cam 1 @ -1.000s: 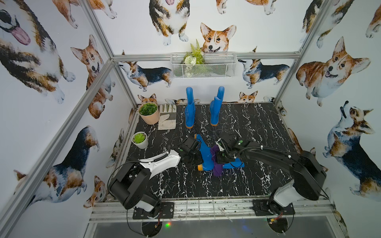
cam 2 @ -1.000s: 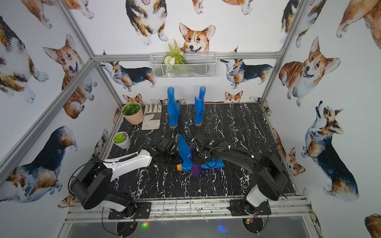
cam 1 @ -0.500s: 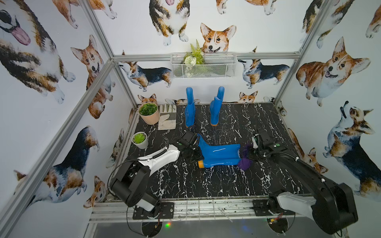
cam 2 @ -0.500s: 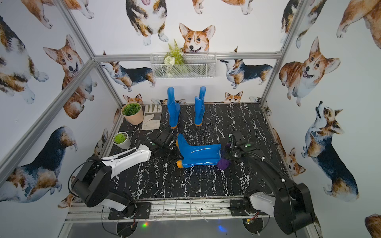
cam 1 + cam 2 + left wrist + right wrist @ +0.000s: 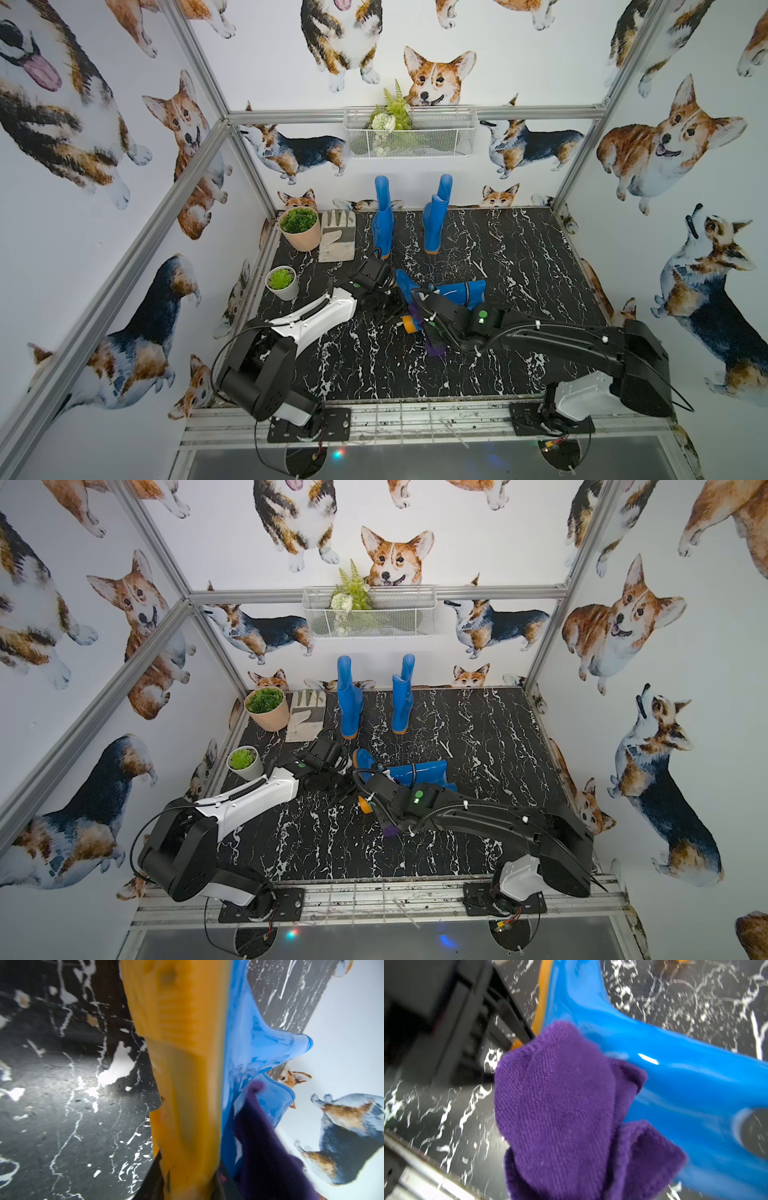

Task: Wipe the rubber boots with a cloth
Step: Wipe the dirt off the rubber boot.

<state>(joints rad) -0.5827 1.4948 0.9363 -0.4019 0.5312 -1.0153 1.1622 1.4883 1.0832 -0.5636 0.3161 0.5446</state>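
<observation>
Fingers [image 5: 150, 1184] of L gripper [image 5: 395, 305] sit either side of the orange sole [image 5: 182, 1084] of the lying boot [image 5: 455, 291], partly closed and clamped on it. Boot lies on its side mid-table [image 5: 540, 270], sole facing L arm, shaft pointing right. Purple cloth [image 5: 556, 1105] is bunched against the glossy blue ankle near the heel, w/ a tail of it hanging down toward the tabletop in both top views. R gripper [image 5: 430, 330] is closed tight on the cloth; its fingers are hidden by fabric in R wrist view. Back of table, L to R: small white pot [image 5: 283, 291] w/ succulent, peach pot [image 5: 302, 243] w/ green plant, pale work glove [image 5: 337, 241] lying flat, then left upright boot [image 5: 383, 224] and right upright boot [image 5: 433, 226], apart.
</observation>
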